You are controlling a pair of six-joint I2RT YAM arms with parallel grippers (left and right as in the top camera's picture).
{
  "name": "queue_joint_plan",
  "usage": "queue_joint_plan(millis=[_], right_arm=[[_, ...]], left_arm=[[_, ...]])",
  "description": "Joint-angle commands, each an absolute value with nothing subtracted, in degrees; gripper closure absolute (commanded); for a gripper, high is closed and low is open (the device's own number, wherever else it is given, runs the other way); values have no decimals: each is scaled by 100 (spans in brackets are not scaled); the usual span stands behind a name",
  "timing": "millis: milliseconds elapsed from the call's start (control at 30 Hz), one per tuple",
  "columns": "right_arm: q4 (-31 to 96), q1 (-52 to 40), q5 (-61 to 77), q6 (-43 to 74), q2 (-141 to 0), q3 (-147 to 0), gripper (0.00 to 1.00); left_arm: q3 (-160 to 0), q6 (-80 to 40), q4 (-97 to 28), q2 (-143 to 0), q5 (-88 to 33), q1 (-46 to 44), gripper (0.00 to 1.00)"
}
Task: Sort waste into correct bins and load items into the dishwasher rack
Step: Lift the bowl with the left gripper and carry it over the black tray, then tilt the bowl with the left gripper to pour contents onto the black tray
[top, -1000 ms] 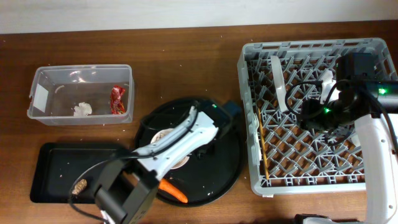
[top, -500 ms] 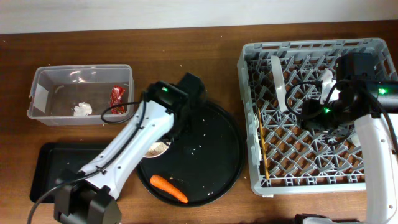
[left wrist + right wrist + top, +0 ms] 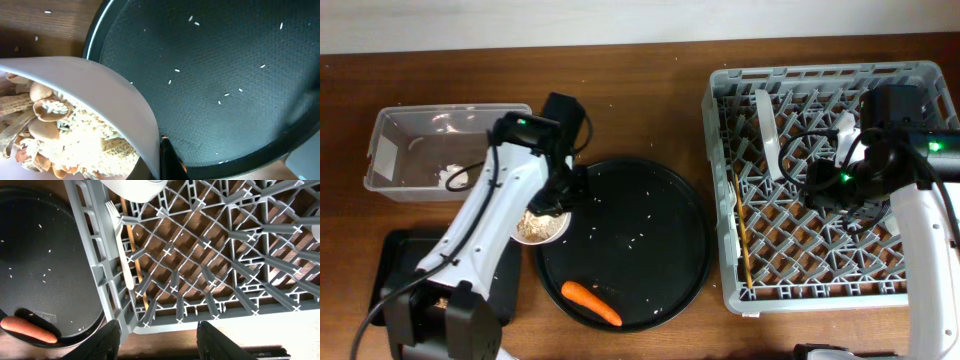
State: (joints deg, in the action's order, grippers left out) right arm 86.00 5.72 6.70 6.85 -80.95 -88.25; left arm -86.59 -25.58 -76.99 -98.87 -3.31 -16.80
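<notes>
Table [image 3: 640, 100]: dark brown wood, grain running left to right; a pale strip [image 3: 620, 20] borders its far edge. Round black tray [image 3: 640, 215] lies flat near the table's middle. It has a raised rim and a finely textured floor, plain in the left wrist view [image 3: 225, 60].

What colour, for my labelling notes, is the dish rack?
Grey all over, a lattice of plastic bars. The overhead view shows the rack best.

Carrying surface: brown wooden table [image 3: 640, 80], flecked with pale crumbs [image 3: 610, 100]. Directly on wood: clear plastic tub [image 3: 450, 108] far left, shallow black rectangular tray [image 3: 405, 255] in front of it, large round black tray [image 3: 650, 210] centre, grey dishwasher rack [image 3: 717, 200] right.
</notes>
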Motion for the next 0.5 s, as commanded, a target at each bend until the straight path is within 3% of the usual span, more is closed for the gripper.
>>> queue_joint_plan(millis=[0,467], right_arm=[[8613,609,576,639,-8055,-8807,47],[8595,609,534,639,-8062,-8807,46]], left_arm=[[-8519,-2206,-7673,-9699,-648,-1251,100],[-7153,-1343,-6965,-9585,-1977,340,100]])
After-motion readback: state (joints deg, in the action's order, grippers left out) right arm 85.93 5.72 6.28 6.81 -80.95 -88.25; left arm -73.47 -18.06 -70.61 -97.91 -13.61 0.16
